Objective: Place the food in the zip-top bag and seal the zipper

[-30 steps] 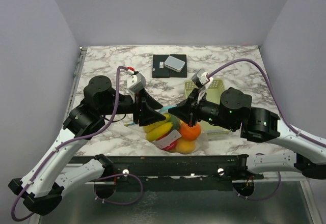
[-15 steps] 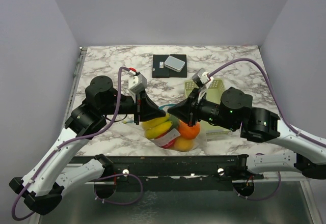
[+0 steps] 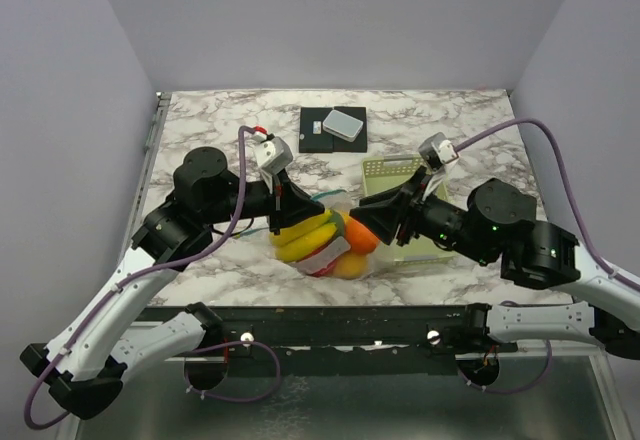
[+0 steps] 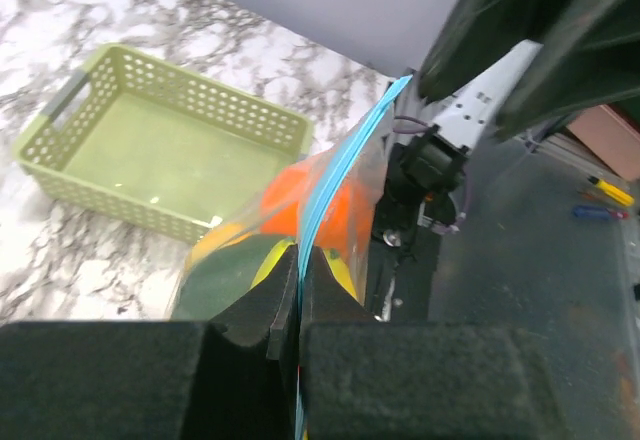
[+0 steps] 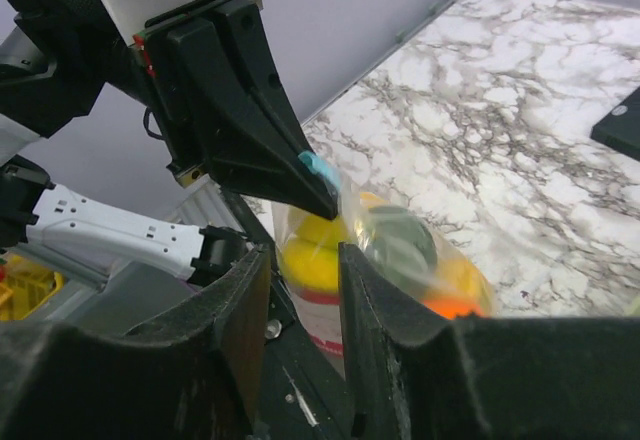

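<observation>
- Left wrist view: the left gripper (image 4: 300, 298) has its two dark pads pressed together on the zipper (image 4: 352, 150). The light blue strip runs up and away from the pinch toward the upper right.
- From above, the left gripper (image 3: 312, 208) sits at the top of the zip-top bag (image 3: 345, 260) and holds it by the mouth edge.
- In the right wrist view, the left gripper's pointed tip clamps the end of the blue strip, with the clear film hanging from it.
- The right gripper (image 5: 303, 256) has its jaws standing apart with a narrow gap. The bag lies just ahead of the tips, and whether they touch the film cannot be told.
- Seen from overhead, the right gripper (image 3: 358, 220) points at the bag's right side from close by.
- The food (image 3: 320, 245) is bunched inside the bag behind the crinkled film. A yellow banana (image 3: 305, 236) lies on the left, an orange (image 3: 361, 239) on the right and a dark green fruit (image 5: 400, 245) sits near the top.
- The bag is between the two arms, near the front edge of the marble table (image 3: 220, 125). Whether its bottom rests on the surface is unclear.
- A pale yellow-green slotted basket (image 3: 388, 169) stands just beyond the bag on the right, partly hidden by the right arm.
- A black pad (image 3: 314, 138) with a pale box (image 3: 345, 123) on it lies at the far middle of the table, well apart from the bag.
</observation>
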Available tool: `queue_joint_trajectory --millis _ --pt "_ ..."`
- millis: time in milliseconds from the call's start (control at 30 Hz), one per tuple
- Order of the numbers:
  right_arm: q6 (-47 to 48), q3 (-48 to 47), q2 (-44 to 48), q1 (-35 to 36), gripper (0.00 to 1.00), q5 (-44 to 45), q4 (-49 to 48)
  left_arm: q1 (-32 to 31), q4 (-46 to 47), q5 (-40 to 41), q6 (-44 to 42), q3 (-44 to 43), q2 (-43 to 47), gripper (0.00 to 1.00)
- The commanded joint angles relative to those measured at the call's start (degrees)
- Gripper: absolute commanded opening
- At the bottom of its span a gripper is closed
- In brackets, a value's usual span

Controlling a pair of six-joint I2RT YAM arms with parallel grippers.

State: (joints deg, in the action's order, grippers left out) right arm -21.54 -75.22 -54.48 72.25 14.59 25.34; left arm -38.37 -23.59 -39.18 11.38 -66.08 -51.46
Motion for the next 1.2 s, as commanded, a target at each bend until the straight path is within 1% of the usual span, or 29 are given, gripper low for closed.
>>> queue_joint_trajectory --millis 0,67,233,367,400,533,833,967,1067,1167 --pt "-1.46 2.57 3.89 -0.18 0.41 7.22 0.76 0.22 0.74 9.58 -1.17 -0.98 -0.71 0.0" --pt "-2.06 3.47 5.31 -0.18 0.44 9.54 1.58 0.2 0.74 12.12 -1.56 -1.17 -1.18 0.0" --pt "-2.85 4.99 7.78 -0.11 0.48 13.37 3.98 0.16 0.38 19.77 -3.7 -2.34 -2.37 0.0" --pt "-3.61 6.6 9.49 -0.11 0.49 16.23 5.01 0.28 -0.12 28.96 -7.15 -3.18 -3.6 0.0" --pt "-3.81 7.09 9.93 -0.16 0.49 16.82 5.06 0.27 -0.21 32.39 -8.12 -3.39 -3.98 0.0" --pt "-4.3 9.09 11.11 -0.18 0.51 18.51 4.73 0.23 -0.09 40.85 -11.07 -3.91 -5.95 0.0" --pt "-3.47 10.14 9.88 -0.18 0.55 20.48 5.15 0.23 1.58 57.06 -19.75 -5.05 -12.29 0.0" --pt "-2.69 10.65 9.4 -0.18 0.57 20.67 4.99 0.31 4.93 62.57 -23.52 -4.92 -14.83 0.0" --pt "-2.04 10.84 9.22 -0.13 0.59 20.76 4.89 0.32 8.42 64.56 -27.32 -4.16 -16.79 0.0" --pt "-1.72 10.72 9.29 -0.18 0.59 20.59 5.13 0.36 9.83 66.0 -29.13 -4.37 -20.42 0.0"
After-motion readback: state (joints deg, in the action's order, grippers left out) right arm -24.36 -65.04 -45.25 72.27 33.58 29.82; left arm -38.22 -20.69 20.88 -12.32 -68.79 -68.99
